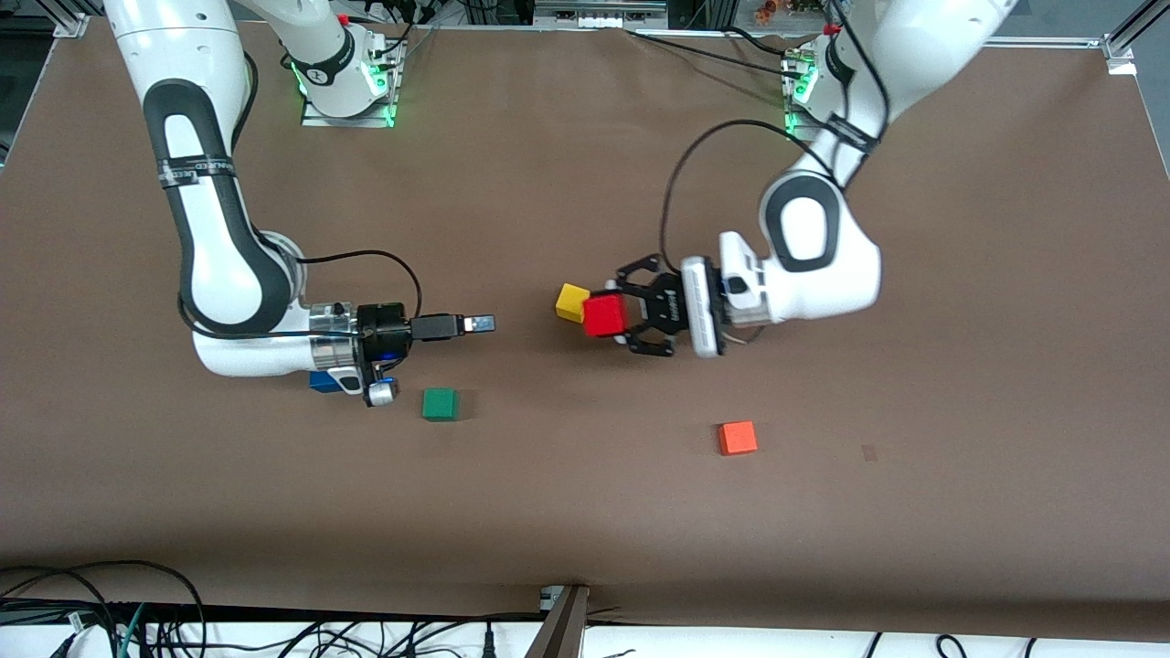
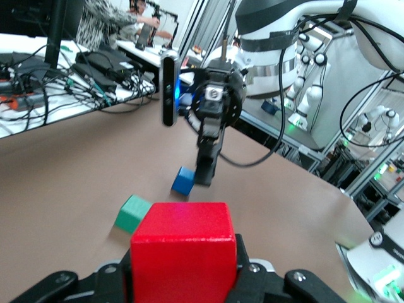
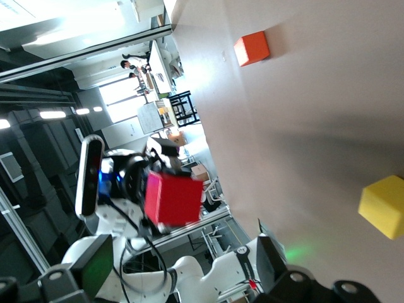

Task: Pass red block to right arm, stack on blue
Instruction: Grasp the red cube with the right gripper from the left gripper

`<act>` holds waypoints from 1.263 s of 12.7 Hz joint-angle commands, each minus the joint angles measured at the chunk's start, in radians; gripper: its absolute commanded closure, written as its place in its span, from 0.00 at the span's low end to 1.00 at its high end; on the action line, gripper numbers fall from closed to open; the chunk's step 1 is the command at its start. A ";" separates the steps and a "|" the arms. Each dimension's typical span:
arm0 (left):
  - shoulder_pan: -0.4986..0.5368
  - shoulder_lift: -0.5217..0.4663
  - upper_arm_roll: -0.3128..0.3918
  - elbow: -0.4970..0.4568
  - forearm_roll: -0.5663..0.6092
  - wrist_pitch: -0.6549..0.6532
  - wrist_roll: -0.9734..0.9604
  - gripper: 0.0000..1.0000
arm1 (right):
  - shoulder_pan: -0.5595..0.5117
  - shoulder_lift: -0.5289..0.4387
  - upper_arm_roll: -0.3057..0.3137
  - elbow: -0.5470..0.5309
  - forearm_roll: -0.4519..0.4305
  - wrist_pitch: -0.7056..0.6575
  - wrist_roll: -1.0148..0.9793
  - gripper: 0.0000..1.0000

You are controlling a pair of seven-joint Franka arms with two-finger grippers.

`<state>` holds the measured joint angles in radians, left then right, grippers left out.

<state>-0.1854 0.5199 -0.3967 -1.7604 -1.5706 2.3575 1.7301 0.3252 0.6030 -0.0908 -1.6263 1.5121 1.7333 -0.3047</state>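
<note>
While the left gripper holds the red block clamped in the air beside the yellow block, the right gripper points at it from well apart, its slim fingers wide apart (wide enough to take a cube as they stand). They are already spread to go around the block. Only the left wrist view shows the blue block clearly under the right gripper; from the front it is mostly hidden.
</note>
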 commanded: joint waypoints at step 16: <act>-0.109 0.118 0.004 0.130 -0.338 0.049 0.258 1.00 | 0.048 -0.075 0.028 -0.139 0.129 0.057 -0.034 0.84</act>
<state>-0.2885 0.6325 -0.3932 -1.6503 -1.8677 2.3993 1.9714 0.3727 0.5580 -0.0738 -1.7296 1.6128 1.7797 -0.3139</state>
